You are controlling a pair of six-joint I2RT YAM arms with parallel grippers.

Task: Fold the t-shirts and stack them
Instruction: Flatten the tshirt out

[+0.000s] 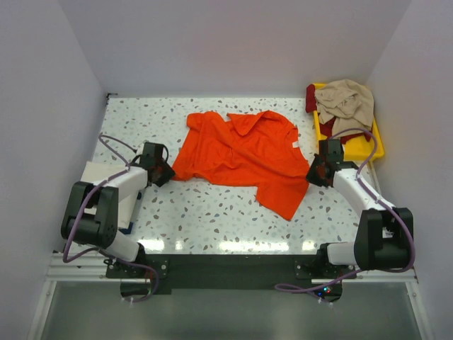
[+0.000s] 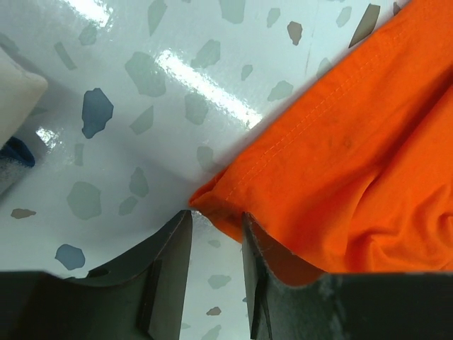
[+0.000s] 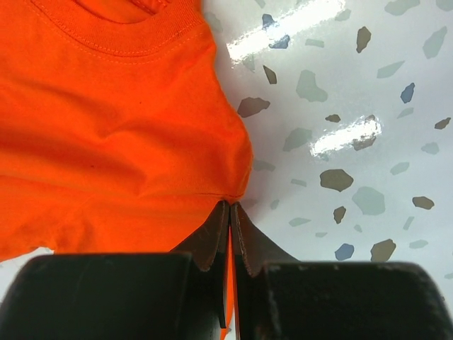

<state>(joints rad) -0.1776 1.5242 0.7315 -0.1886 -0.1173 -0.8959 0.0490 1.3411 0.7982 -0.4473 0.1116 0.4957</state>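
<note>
Centre: the orange tee [image 1: 241, 152] lies spread and rumpled on the table [image 1: 212, 219], collar toward the right side. Left: the left gripper [image 1: 168, 172] sits low at the tee's left edge with jaws parted, a hem corner at their tips and lying beneath one finger [image 2: 283, 273]. Right: the right gripper [image 1: 313, 172] sits at the tee's right edge with jaws pressed together, pinching the cloth's edge. Far right: the tray [image 1: 374, 145] holds a beige tee [image 1: 347, 103] heaped on a dark red tee [image 1: 311, 98].
</note>
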